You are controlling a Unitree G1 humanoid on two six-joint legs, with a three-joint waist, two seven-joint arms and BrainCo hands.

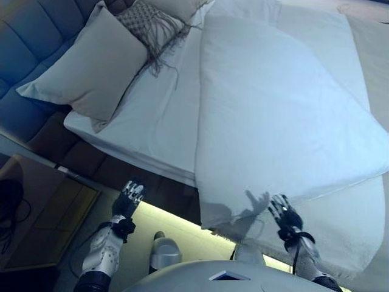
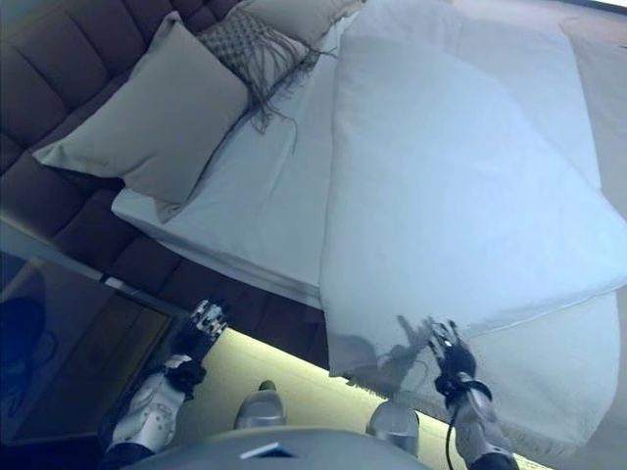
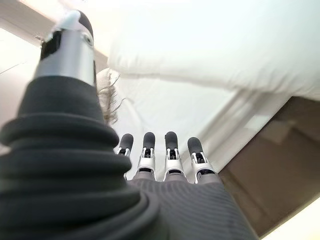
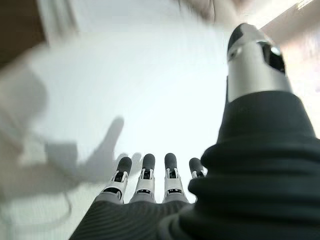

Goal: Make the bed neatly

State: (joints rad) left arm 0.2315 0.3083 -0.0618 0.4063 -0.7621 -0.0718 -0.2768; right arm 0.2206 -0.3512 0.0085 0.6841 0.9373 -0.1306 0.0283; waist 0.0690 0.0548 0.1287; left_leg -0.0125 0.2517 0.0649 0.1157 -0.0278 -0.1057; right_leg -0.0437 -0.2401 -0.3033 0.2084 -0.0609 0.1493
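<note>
The big white soft duvet (image 1: 285, 115) lies folded across the bed (image 1: 152, 121), beside the grey square pillow (image 1: 91, 64). The left hand (image 1: 129, 198) and right hand (image 1: 284, 214) hang near the bed's edge, fingers straight, holding nothing.

the bed (image 1: 152, 131) runs off the top and right edges of both eye views, so its far side and foot end cannot be seen. the white duvet (image 1: 273, 109) covers most of the mattress and hangs over the near edge, hiding the bed frame beneath it there. a fringed cushion (image 1: 149, 27) is partly tucked behind the large pillow (image 1: 91, 64) at the head end, and another pillow (image 1: 182, 6) beyond it is cut by the top edge. in the right wrist view the duvet's folds beside the right robot hand (image 4: 150, 185) are blurred.
</note>
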